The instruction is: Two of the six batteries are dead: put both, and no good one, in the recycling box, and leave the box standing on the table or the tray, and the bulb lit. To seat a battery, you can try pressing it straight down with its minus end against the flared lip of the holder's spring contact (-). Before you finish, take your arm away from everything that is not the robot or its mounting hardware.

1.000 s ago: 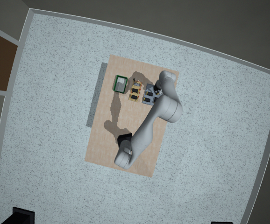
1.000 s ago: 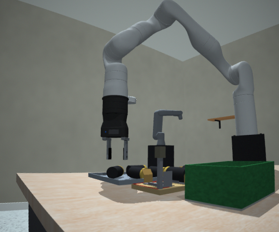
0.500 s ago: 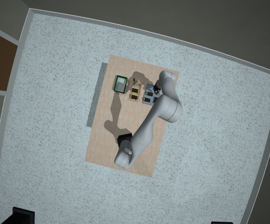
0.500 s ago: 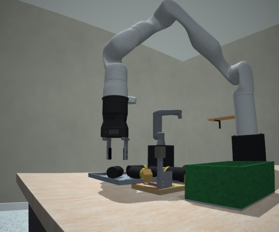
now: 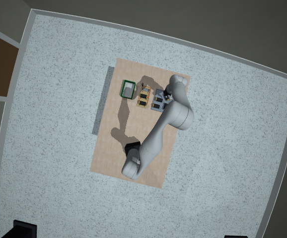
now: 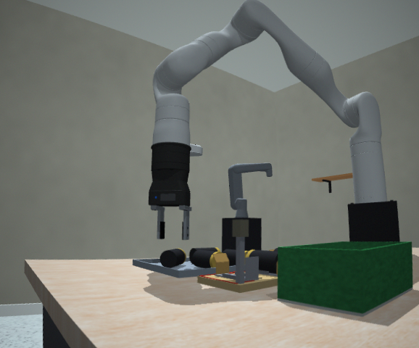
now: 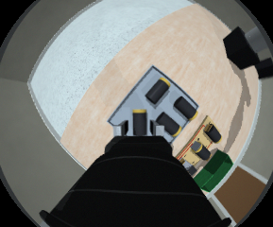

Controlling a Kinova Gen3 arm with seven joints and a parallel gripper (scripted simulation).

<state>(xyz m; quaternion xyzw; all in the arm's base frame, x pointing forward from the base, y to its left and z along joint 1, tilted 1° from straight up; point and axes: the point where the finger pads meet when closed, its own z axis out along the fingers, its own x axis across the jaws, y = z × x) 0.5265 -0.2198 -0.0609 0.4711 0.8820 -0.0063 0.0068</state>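
Observation:
My gripper (image 5: pixel 167 95) (image 6: pixel 172 233) (image 7: pixel 139 125) is open and empty, pointing down above the grey-blue tray (image 6: pixel 146 263) (image 7: pixel 127 107). In the wrist view a black battery with a yellow end (image 7: pixel 140 123) shows between the fingertips, lying on the tray below them. Three more such batteries (image 7: pixel 158 91) (image 7: pixel 185 108) (image 7: pixel 168 124) lie on the tray. The tan holder board (image 6: pixel 239 287) carries two batteries (image 5: pixel 143 95) (image 5: pixel 142 103). A post with a dull olive block (image 6: pixel 240 228) stands at its end; no glow shows. The green recycling box (image 6: pixel 322 277) (image 7: pixel 213 172) stands upright, with no battery visible inside from above.
The holder board lies between the tray and the box on the wooden table (image 5: pixel 107 150). The upright post beside the tray rises above the batteries. The arm's base (image 5: pixel 132 148) stands towards the other end of the table. A second small grey arm-like shape (image 6: pixel 235 187) shows behind the post.

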